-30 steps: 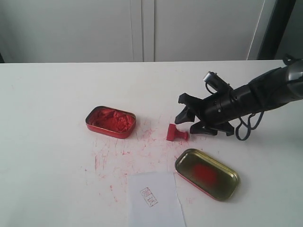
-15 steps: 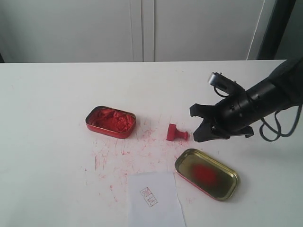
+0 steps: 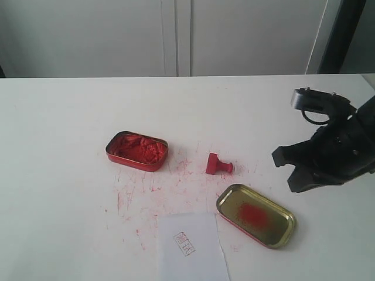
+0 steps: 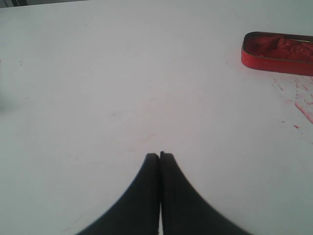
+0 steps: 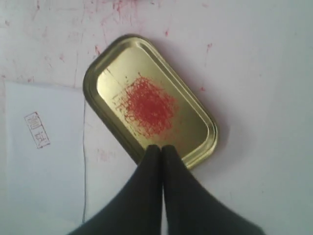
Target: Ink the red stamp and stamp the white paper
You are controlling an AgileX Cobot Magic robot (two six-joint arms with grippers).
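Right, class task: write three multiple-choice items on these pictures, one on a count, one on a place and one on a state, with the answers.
1. How many times has the white paper been stamped?
A) never
B) once
C) three times

2. Where is the red stamp?
A) on the white paper
B) on the table
C) held in a pincer

3. How is the right pincer?
A) shut and empty
B) shut on the red stamp
C) wide open

Answers:
1 B: a single print shows on the sheet.
2 B: it lies tipped on its side on the red-speckled tabletop, clear of the paper.
3 A: the right wrist view shows its fingers together with nothing between them.
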